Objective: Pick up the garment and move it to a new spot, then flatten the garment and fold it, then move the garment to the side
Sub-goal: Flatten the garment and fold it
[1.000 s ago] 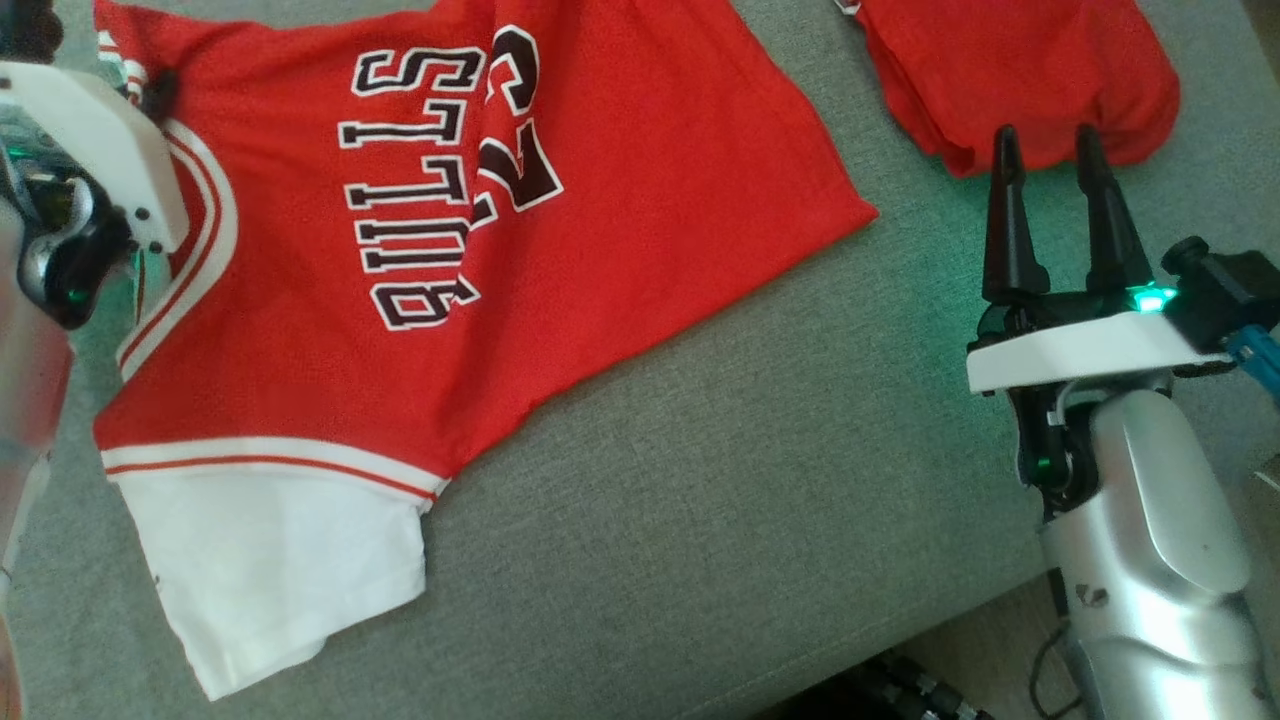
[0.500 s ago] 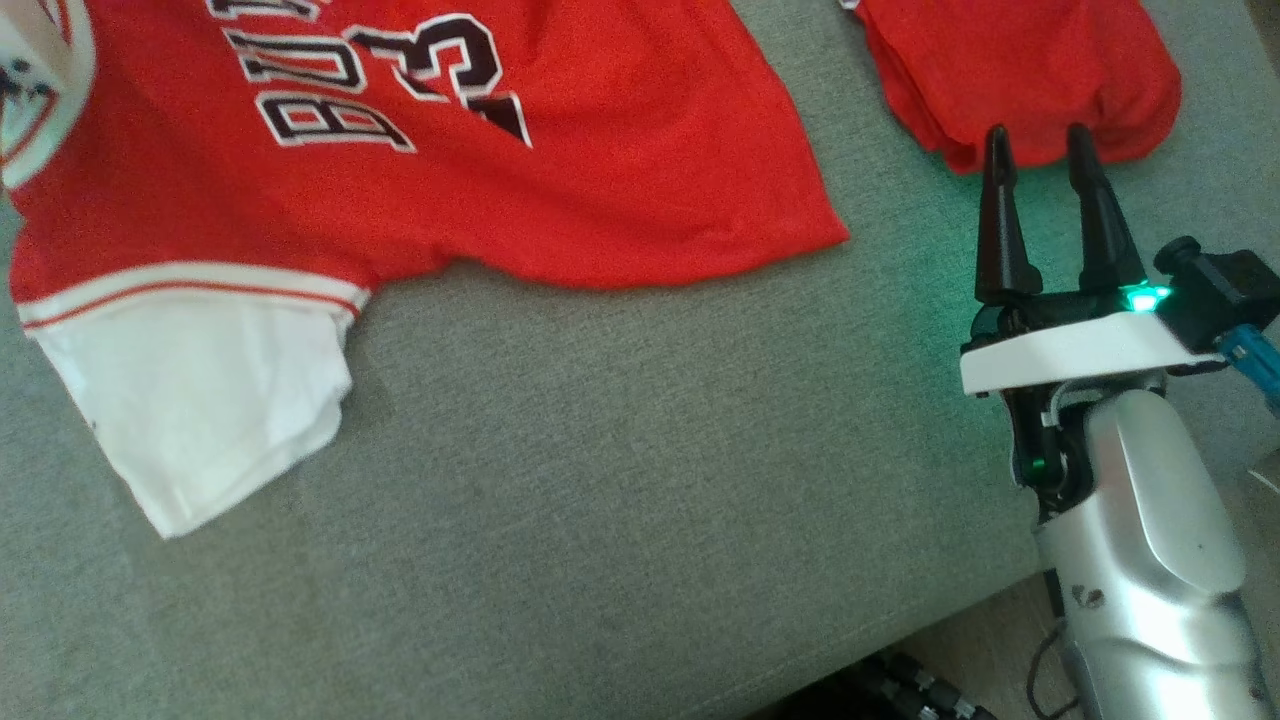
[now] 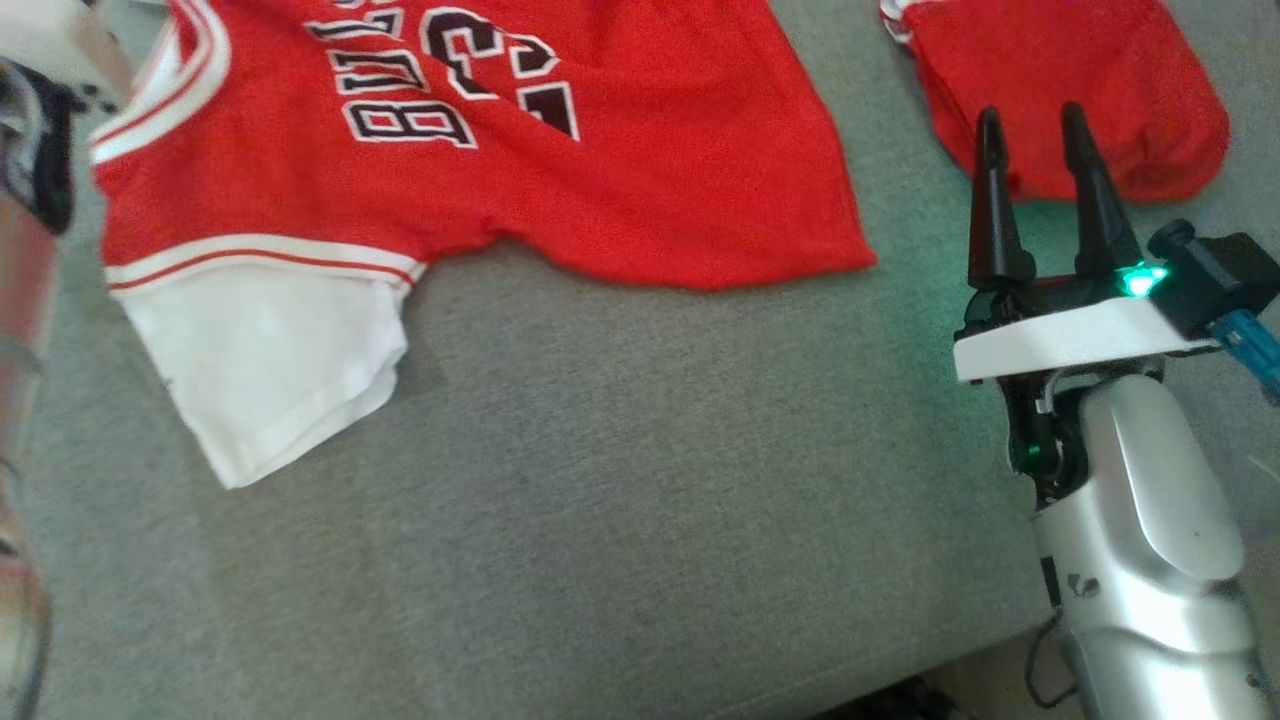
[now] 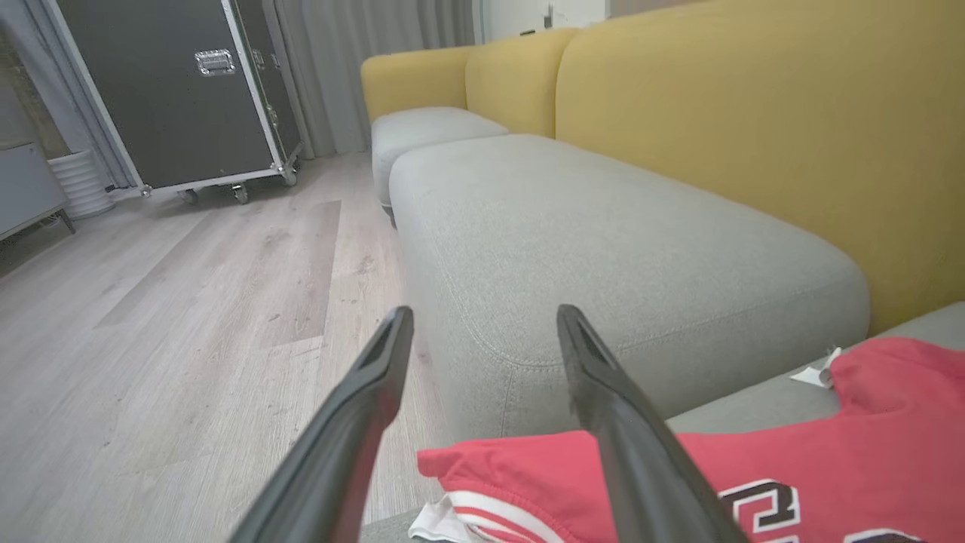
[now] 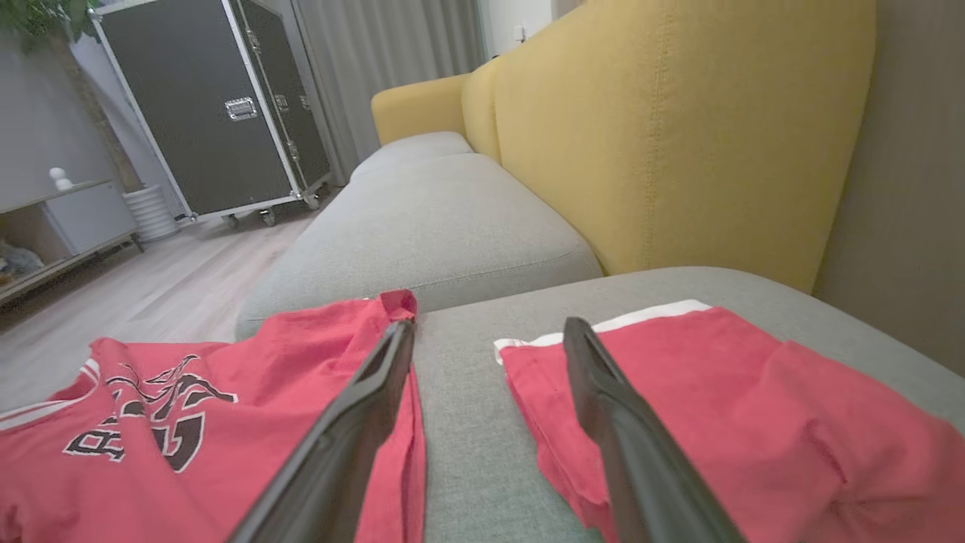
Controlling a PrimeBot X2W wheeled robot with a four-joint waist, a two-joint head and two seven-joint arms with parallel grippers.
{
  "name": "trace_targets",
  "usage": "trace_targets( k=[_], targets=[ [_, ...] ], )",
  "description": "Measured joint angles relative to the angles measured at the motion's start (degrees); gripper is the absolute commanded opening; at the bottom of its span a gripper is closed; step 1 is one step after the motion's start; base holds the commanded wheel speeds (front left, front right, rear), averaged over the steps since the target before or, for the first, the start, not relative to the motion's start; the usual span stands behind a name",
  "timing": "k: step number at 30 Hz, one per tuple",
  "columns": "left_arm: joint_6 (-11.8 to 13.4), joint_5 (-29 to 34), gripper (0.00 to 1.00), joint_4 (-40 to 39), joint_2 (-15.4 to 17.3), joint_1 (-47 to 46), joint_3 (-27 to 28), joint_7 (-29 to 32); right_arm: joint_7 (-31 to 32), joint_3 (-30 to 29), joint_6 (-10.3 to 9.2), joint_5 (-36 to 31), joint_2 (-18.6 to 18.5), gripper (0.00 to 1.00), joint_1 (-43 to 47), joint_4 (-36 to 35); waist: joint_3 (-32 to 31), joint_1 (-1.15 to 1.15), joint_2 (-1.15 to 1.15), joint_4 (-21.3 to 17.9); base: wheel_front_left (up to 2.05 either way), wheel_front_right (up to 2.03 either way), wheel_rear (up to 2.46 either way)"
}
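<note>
The garment (image 3: 620, 170) is a red jersey with black lettering and a white sleeve, lying spread on the grey sofa cushion (image 3: 640, 520) at the upper left of the head view. My left arm (image 3: 35, 150) shows blurred at the left edge, beside the collar. In the left wrist view my left gripper (image 4: 485, 313) stands open and empty above the garment's (image 4: 829, 452) edge. My right gripper (image 3: 1030, 112) is open to the right of the jersey's hem, touching nothing. In the right wrist view that gripper (image 5: 490, 324) frames the bare strip between the garment (image 5: 151, 452) and a folded red one.
A folded red garment (image 3: 1080, 90) (image 5: 716, 407) lies at the cushion's far right. The cushion's front edge runs along the lower right. A yellow sofa back (image 4: 754, 136), a second grey cushion (image 4: 603, 249), wood floor (image 4: 188, 302) and a black wheeled case (image 4: 173, 90) lie beyond.
The jersey was pulled away from me and turned on the cushion. My left gripper has opened and let go of it. The right arm has hardly moved; the head camera shifted slightly.
</note>
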Motion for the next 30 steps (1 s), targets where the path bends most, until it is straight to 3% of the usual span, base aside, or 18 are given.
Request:
trace_targets(
  k=[5,9,14,15,20,26,30],
  targets=[
    [-0.5,-3.1,1.00,-3.9,-2.6,5.7,3.6,-2.0,-0.1,-1.0,0.00,-1.6,0.0,1.00,0.5,-0.2,-3.3,0.00,0.00,2.9,0.00,0.00,0.00],
    [0.5,-3.1,1.00,-14.6,-3.9,14.2,8.1,-2.0,-0.2,-2.6,0.01,-4.1,0.0,1.00,2.6,-0.7,-6.4,-0.01,0.00,5.8,0.00,0.00,0.00],
    [2.5,0.4,1.00,-25.3,-5.5,26.9,11.0,-2.1,-0.2,-4.3,0.00,-4.5,0.0,1.00,6.4,-0.2,-9.9,-0.02,0.00,8.6,0.00,0.00,0.00],
    [3.4,2.1,1.00,-29.9,-6.6,33.8,12.4,-2.1,-0.2,-4.7,0.01,-4.8,0.0,1.00,8.2,0.0,-11.6,-0.02,0.00,10.0,0.00,0.00,0.00],
    [5.7,6.3,1.00,-39.5,-10.0,48.1,14.9,-2.2,-0.2,-4.6,0.01,-4.8,0.0,1.00,11.3,0.1,-15.4,-0.02,0.00,12.9,0.00,0.00,0.00],
    [5.9,8.4,1.00,-42.9,-13.0,56.8,16.1,-2.2,-0.2,-4.1,0.00,-4.0,0.0,1.00,13.6,0.1,-17.5,-0.02,0.00,14.7,0.00,0.00,0.00],
    [5.0,9.4,1.00,-42.2,-13.2,58.0,16.5,-2.2,-0.2,-2.9,0.00,-3.8,0.0,1.00,13.7,0.0,-17.4,0.00,0.00,14.5,0.00,0.00,0.00]
  ],
)
